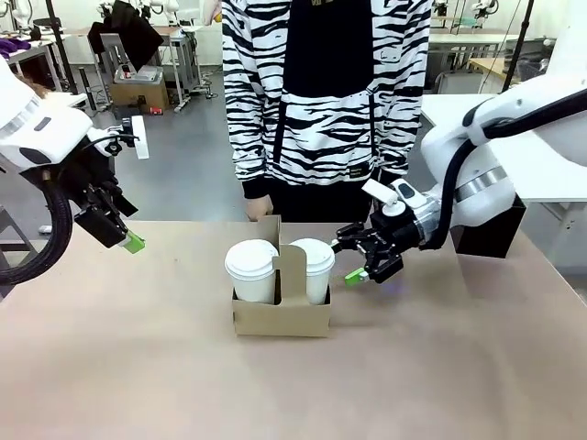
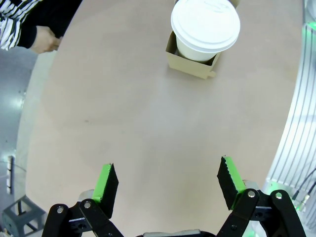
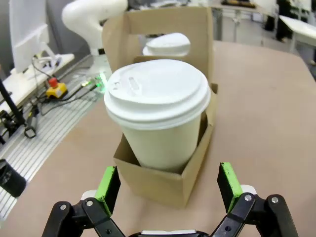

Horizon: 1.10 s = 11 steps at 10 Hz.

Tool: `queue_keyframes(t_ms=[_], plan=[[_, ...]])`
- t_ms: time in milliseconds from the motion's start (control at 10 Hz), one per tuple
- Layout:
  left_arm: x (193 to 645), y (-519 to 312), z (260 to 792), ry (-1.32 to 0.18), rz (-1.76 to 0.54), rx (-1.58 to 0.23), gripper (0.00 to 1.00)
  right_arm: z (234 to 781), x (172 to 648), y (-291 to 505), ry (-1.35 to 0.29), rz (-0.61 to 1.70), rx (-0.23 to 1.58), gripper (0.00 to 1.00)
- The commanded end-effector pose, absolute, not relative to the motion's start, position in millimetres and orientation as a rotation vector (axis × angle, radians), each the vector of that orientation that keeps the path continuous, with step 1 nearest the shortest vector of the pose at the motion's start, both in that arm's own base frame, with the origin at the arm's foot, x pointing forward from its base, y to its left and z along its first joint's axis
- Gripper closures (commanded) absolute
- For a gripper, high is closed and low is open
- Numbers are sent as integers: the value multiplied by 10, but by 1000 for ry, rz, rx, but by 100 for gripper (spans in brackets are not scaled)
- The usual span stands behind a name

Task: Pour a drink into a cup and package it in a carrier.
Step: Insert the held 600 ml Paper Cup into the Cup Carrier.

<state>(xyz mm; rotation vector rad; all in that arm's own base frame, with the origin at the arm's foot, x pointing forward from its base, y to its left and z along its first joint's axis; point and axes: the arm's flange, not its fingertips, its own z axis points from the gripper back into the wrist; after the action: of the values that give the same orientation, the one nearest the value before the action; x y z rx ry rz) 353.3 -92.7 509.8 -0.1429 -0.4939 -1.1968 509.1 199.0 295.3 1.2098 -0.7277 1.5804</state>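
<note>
Here two lidded cups (image 1: 252, 269) (image 1: 313, 268) sit in one carrier (image 1: 281, 318).

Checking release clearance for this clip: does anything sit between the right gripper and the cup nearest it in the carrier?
Only the carrier's cardboard wall, in front of the cup's lower part. The right gripper is open, its jaws apart, facing the lidded cup directly with bare table and that wall between them. The cup is seated in the carrier; the second cup sits behind the handle.

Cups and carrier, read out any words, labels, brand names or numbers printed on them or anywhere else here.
No text can be read.
Cup and its lid: plain white, only moulded marks.
Carrier: plain brown cardboard.
Person's striped top: a small dark tag, too small to read.
</note>
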Motion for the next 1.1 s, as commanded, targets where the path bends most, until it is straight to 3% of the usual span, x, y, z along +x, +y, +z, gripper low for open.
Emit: queue_keyframes(t_ms=[0,700,900,1000], plan=[[3536,-931,5115,-487,-1192,-144,0,3276,4909,1680,-718,1395,1042,0],[3536,-931,5115,-487,-1192,-144,0,4383,3998,287,-683,531,357,0],[3536,-931,5115,-487,-1192,-144,0,4358,3933,188,-615,474,314,0],[3536,-931,5115,-487,-1192,-144,0,4347,4025,117,-759,551,343,0]])
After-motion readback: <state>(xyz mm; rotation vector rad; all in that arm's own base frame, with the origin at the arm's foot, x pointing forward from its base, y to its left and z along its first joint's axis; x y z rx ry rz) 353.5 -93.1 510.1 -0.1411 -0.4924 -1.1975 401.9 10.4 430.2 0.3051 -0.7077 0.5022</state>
